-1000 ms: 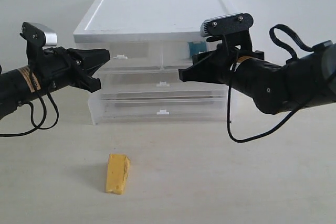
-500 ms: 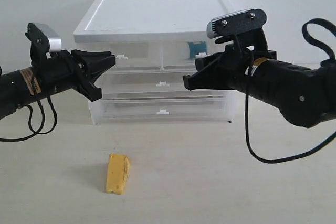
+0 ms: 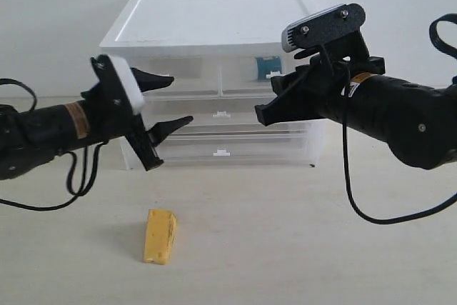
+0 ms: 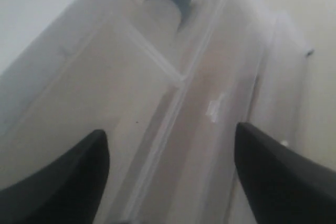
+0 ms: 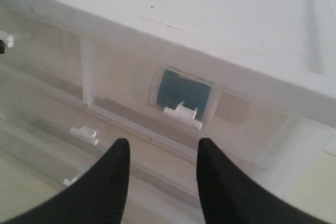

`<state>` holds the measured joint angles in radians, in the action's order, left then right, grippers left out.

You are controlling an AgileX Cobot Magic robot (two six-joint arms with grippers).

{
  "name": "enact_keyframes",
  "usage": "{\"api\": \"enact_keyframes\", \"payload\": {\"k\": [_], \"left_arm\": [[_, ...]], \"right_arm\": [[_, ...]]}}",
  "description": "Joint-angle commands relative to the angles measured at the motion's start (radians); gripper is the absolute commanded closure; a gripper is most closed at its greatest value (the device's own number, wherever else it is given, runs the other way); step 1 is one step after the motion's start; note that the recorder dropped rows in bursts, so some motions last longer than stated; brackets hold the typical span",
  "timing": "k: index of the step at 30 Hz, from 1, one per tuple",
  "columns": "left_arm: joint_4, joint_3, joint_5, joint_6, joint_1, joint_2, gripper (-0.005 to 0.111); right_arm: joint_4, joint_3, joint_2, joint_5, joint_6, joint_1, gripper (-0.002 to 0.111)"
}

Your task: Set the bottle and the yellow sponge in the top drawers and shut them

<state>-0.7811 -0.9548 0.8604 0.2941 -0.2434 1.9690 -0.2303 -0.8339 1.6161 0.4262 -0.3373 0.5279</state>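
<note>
The white-topped cabinet (image 3: 214, 30) stands at the back of the table (image 3: 307, 248), its two top drawers (image 3: 189, 76) side by side under the lid. The right gripper (image 3: 268, 101) hovers before the right drawer, fingers moderately parted, nothing between them. The left gripper (image 3: 181, 99), rolled sideways, gapes wide and empty. The yellow sponge (image 3: 160, 236) lies on the table, well in front. The bottle (image 3: 268, 67) shows inside the right top drawer

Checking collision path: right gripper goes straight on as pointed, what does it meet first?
Right gripper would probably meet the translucent plastic right top drawer front, near its small white handle tab. Depth is unclear.
</note>
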Motion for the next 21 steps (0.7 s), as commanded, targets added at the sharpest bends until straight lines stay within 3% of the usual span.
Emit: {"api": "enact_keyframes", "payload": {"k": [1,4,9,14,18,21], "left_arm": [[0.557,0.003,-0.135,0.544,-0.120,-0.008,0.044],[0.705,0.006,-0.083,0.675,-0.158,-0.008,0.044],[0.678,0.086,0.113,0.667,-0.164,-0.008,0.044],[0.654,0.243,0.341,0.714,-0.177,-0.021,0.045],[0.660,0.290,0.361,0.813,-0.177,-0.026,0.051],[0.667,0.246,0.361,0.756,-0.173,-0.009,0.051]], "right_arm": [[-0.008,0.003,-0.011,-0.006,-0.024,-0.001,0.071],[-0.008,0.003,-0.011,-0.006,-0.031,-0.001,0.071],[-0.008,0.003,-0.011,-0.006,-0.039,-0.001,0.071],[-0.008,0.003,-0.009,-0.002,-0.047,-0.001,0.071],[-0.008,0.003,-0.009,0.002,-0.046,-0.001,0.071],[-0.008,0.003,-0.009,0.007,-0.044,-0.001,0.071]]}}
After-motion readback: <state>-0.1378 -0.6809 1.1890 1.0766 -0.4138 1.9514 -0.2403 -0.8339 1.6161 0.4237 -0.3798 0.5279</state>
